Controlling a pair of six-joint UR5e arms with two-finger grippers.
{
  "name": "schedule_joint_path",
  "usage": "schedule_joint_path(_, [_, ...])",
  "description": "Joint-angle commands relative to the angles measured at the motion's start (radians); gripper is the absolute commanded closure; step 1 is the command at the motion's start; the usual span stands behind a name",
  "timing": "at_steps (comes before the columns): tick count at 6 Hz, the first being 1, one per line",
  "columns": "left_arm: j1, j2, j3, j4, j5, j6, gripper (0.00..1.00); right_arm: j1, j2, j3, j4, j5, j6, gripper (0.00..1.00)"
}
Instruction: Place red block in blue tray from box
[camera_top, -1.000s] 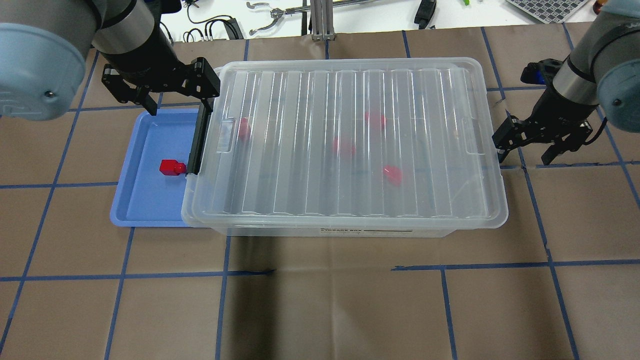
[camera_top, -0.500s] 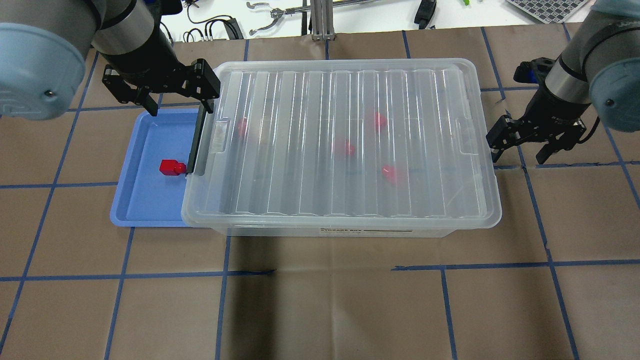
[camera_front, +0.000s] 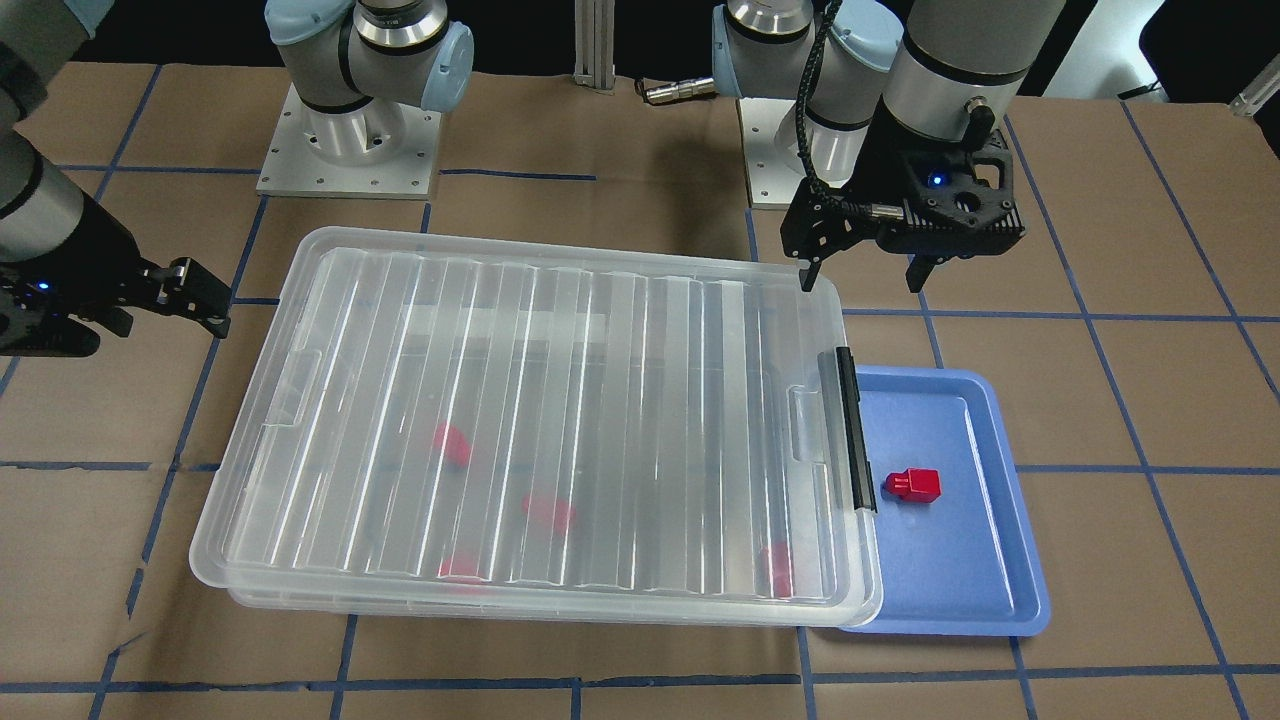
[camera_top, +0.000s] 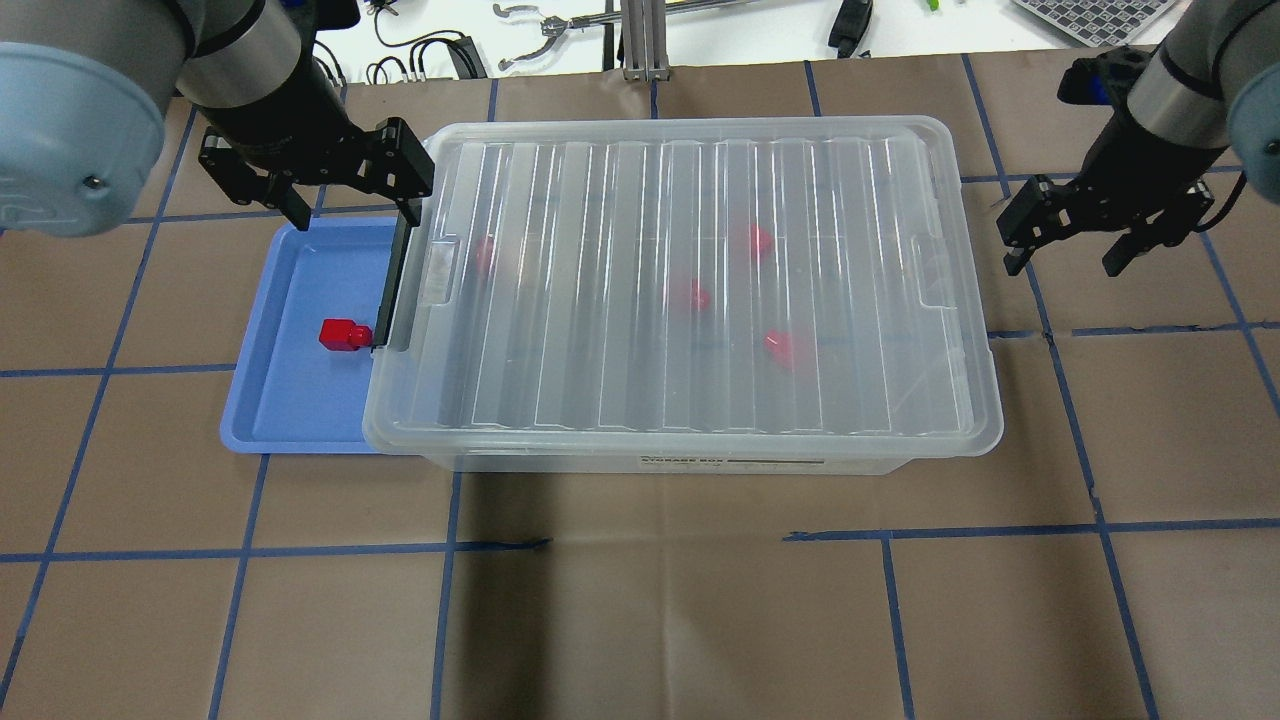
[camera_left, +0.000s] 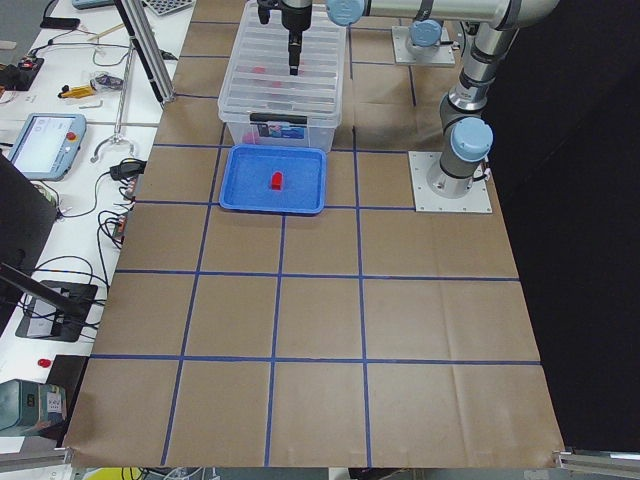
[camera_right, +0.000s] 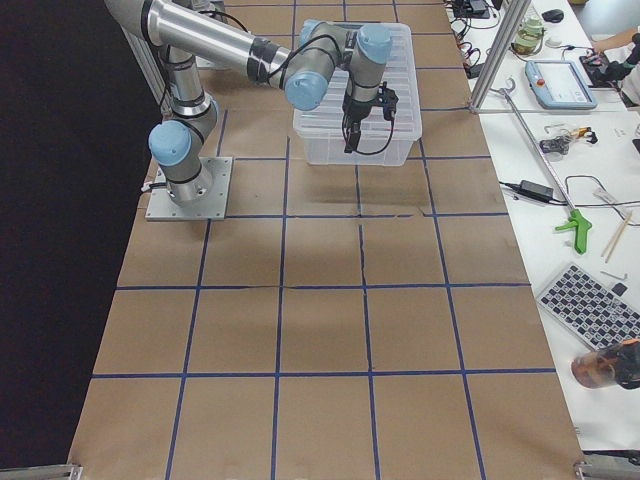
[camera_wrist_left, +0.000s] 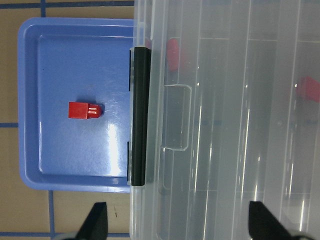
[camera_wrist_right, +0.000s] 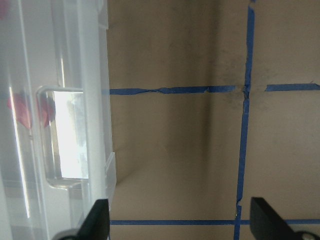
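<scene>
One red block (camera_top: 345, 334) lies in the blue tray (camera_top: 290, 400), close to the box's black latch bar (camera_top: 395, 285); it also shows in the left wrist view (camera_wrist_left: 84, 110). The clear box (camera_top: 690, 290) has its ribbed lid on and overlaps the tray's right side. Several red blocks (camera_top: 785, 348) show blurred through the lid. My left gripper (camera_top: 352, 205) is open and empty above the tray's far edge and the box's left corner. My right gripper (camera_top: 1063, 262) is open and empty, off the box's right end, apart from it.
The table is brown paper with a blue tape grid. A white bench (camera_top: 720, 25) with cables and hand tools runs along the far edge. The two arm bases (camera_front: 350, 150) stand on the robot's side of the box.
The box's lid dropped flat at its right end. My right gripper then pulled away from that end, toward the table's far side. My left gripper stayed almost still.
</scene>
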Motion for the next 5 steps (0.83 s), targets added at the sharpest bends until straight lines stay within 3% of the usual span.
schedule_joint_path(1, [0.000,0.000,0.000,0.000,0.001,0.000,0.01,0.037,0.002,-0.152,0.143,0.010,0.086,0.00])
schedule_joint_path(3, [0.000,0.003,0.000,0.000,0.002,0.000,0.01,0.210,0.031,-0.302,0.243,0.001,0.302,0.00])
schedule_joint_path(5, [0.000,0.003,0.000,0.000,0.001,0.000,0.01,0.312,0.058,-0.357,0.248,-0.004,0.420,0.00])
